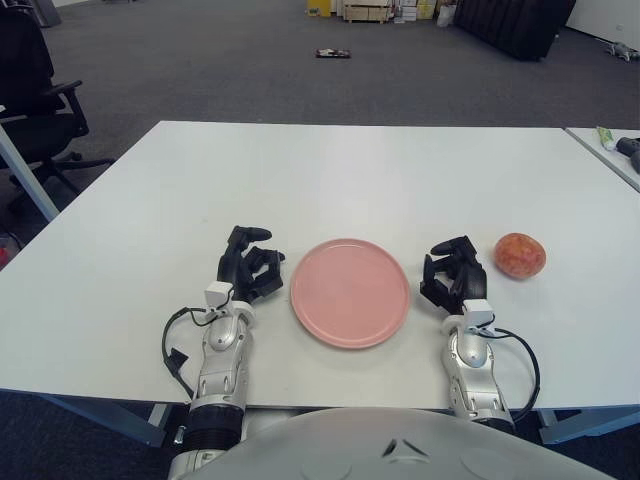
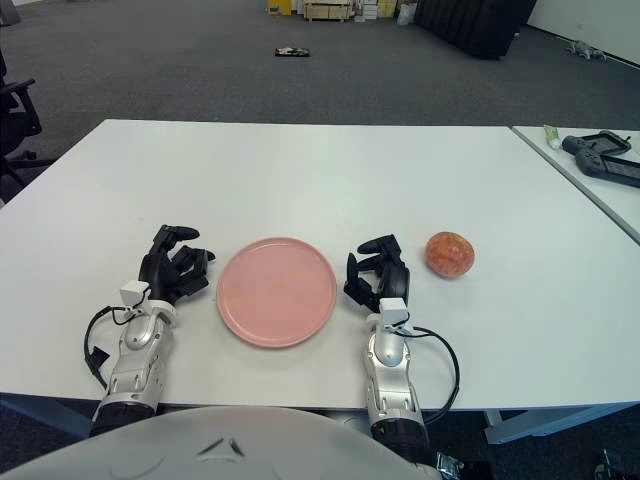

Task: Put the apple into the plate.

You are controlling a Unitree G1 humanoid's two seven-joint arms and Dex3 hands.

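My left hand has matt black plastic fingers on a glossy silver, metal-looking forearm shell, and my right hand is built the same. Between them lies the pink plate, smooth with a soft satin sheen. Just right of my right hand, the apple looks mottled red-orange, dull-skinned. The white table under both is smooth and matt.

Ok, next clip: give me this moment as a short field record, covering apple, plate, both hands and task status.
apple: on the white table, right of the plate, just beyond the right hand, untouched
plate: pink, empty, between the hands
left hand: resting on the table left of the plate, fingers curled, holding nothing
right hand: resting between plate and apple, fingers curled, holding nothing
status: apple not yet picked up
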